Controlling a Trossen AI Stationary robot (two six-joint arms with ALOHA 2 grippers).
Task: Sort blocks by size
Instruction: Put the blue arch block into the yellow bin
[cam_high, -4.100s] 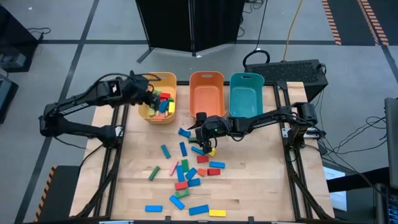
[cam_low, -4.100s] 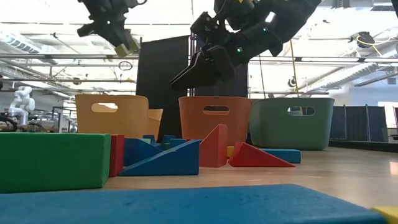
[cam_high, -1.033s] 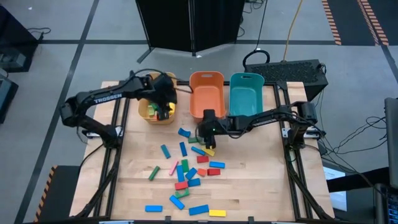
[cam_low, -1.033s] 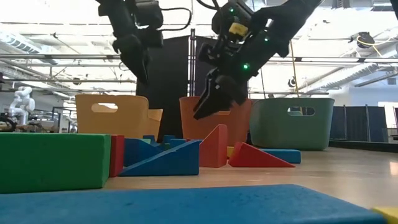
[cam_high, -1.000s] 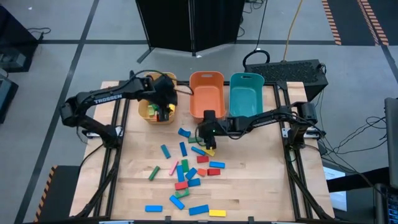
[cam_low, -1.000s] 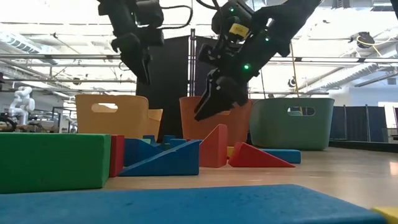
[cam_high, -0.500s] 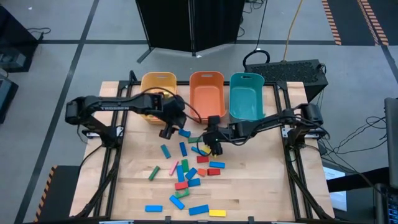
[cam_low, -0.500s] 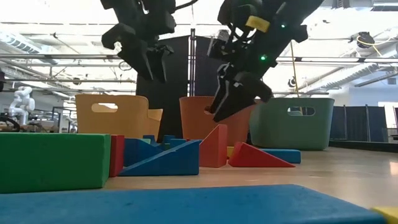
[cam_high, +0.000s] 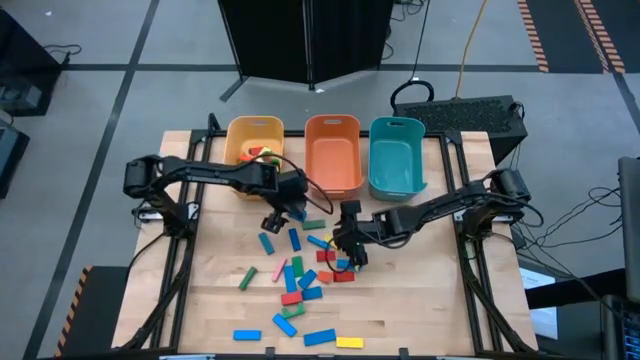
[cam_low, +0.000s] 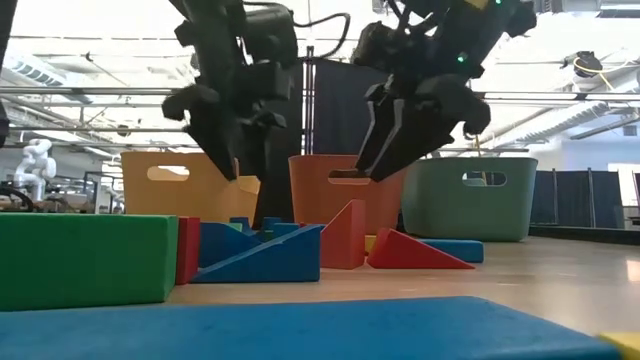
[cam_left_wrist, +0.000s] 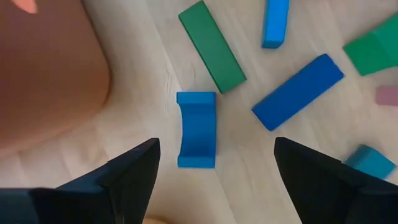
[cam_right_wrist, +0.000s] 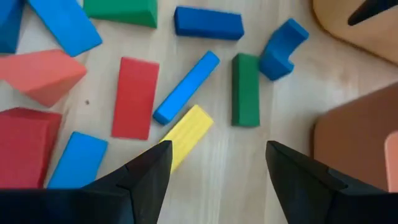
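Hovering over the blocks (cam_high: 300, 270) scattered on the table (cam_high: 420, 300), the left gripper (cam_left_wrist: 214, 163) has its fingers (cam_left_wrist: 134, 171) spread wide and empty, with a blue arch block (cam_left_wrist: 197, 129) lying on the wood between them. The right gripper (cam_right_wrist: 214, 165) is partly open and holds nothing; a yellow bar (cam_right_wrist: 188, 135) lies just ahead of its left finger. The orange bin (cam_left_wrist: 50, 68) is cut off at the picture edge beside the right finger. In the low view big near blocks hide most of the pile.
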